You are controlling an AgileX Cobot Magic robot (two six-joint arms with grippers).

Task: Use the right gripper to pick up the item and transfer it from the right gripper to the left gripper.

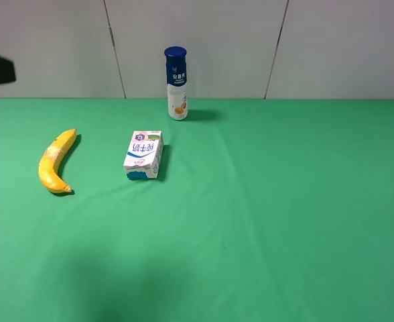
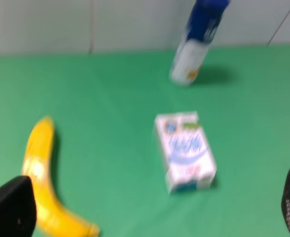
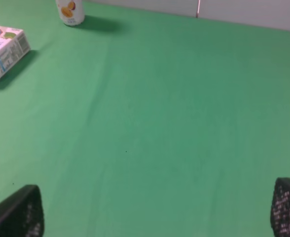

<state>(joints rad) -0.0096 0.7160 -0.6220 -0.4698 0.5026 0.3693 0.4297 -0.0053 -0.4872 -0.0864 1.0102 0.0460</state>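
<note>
A curved yellow banana (image 1: 55,162) lies flat on the green bench (image 1: 271,215), with a white-and-blue milk carton (image 1: 144,155) on its side near it and a tall blue-capped bottle (image 1: 177,83) standing upright farther back, toward the grey-white wall. Both grippers hang above the cloth with their jaws spread wide and holding nothing. In the left wrist view, which is blurred, the left gripper (image 2: 150,212) shows only as two dark tips at the picture's lower corners; the banana (image 2: 45,185) lies just ahead of one jaw, partly behind its tip, while the carton (image 2: 185,152) sits ahead of the open gap, and the bottle (image 2: 196,42) stands beyond it. In the right wrist view, the right gripper (image 3: 157,212) has bare green cloth between its jaws; the carton (image 3: 5,47) and the bottle's base (image 3: 70,12) lie well ahead and off to one side, and the banana is out of that view.
</note>
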